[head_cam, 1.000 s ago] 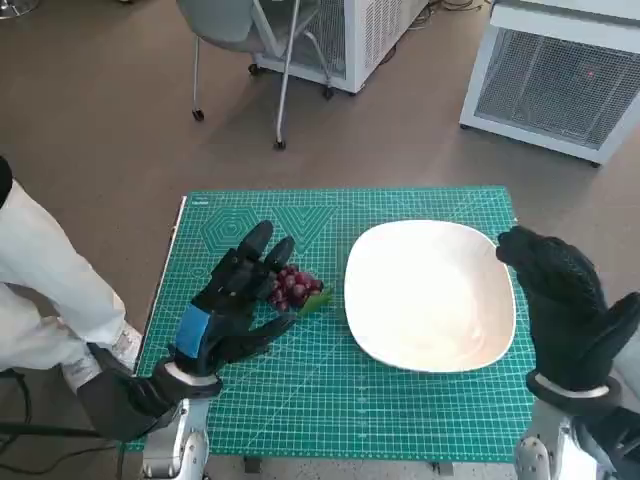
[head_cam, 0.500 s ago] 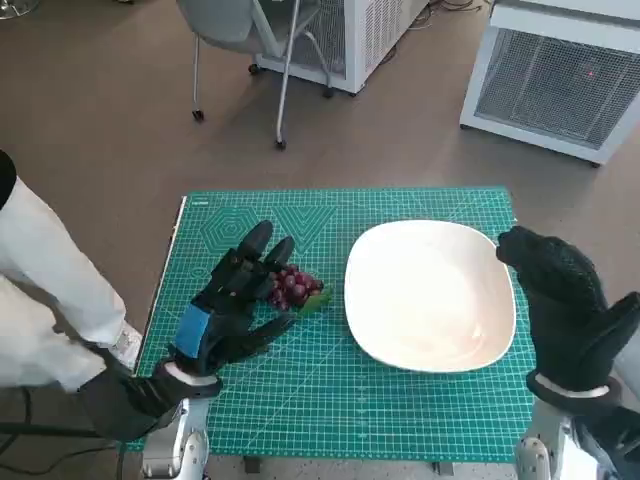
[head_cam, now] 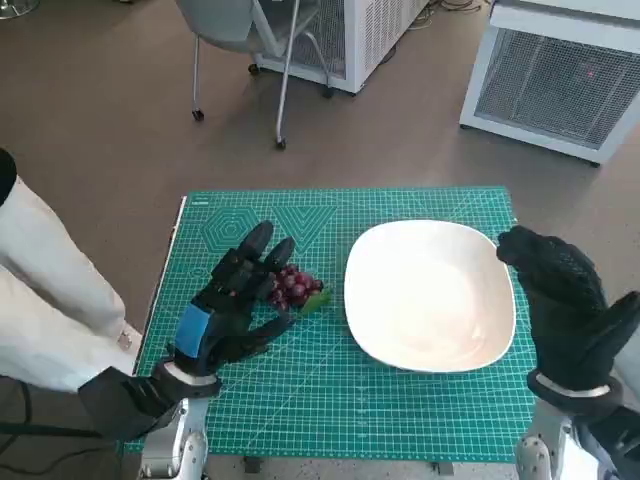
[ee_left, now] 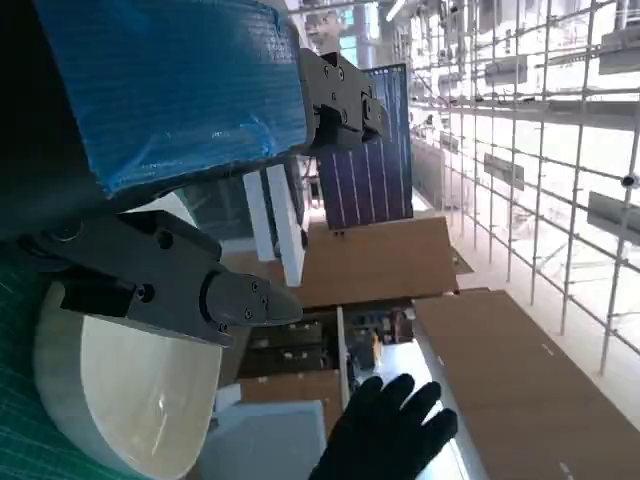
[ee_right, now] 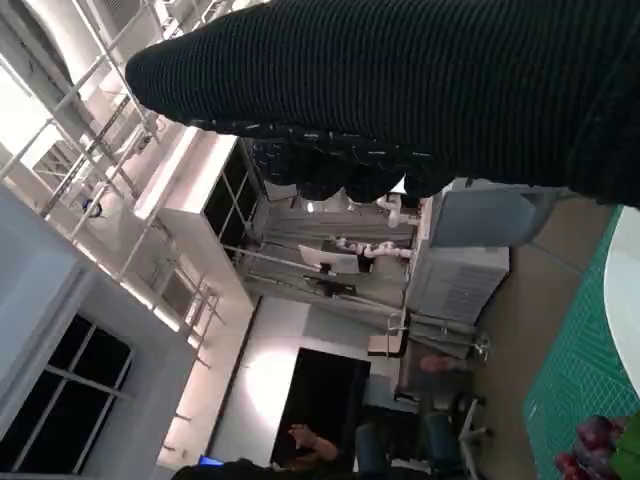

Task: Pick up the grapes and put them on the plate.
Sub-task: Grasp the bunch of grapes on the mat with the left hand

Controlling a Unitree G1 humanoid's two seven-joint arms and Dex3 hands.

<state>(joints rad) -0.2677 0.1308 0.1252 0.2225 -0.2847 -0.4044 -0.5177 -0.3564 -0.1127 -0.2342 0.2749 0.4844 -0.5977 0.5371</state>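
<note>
Green mat (head_cam: 400, 420) is carrying everything — your spread left hand (head_cam: 232, 300) is reaching over the grapes (head_cam: 293, 285) beside the plate (head_cam: 430, 295), not yet gripping; turn and lower it to them next.

Over the green cutting mat (head_cam: 400, 410), the left hand (head_cam: 232, 300) is spread beside the red grapes (head_cam: 293, 287), fingertips not touching them. The white plate (head_cam: 430, 295) sits right; the right hand (head_cam: 562, 300) hovers at its edge.

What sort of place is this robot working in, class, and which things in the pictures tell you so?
Probably a lab or workshop, not a home. A green cutting mat covers the small table, pale vented equipment cabinets stand on a bare floor, and a wheeled chair sits nearby.
</note>
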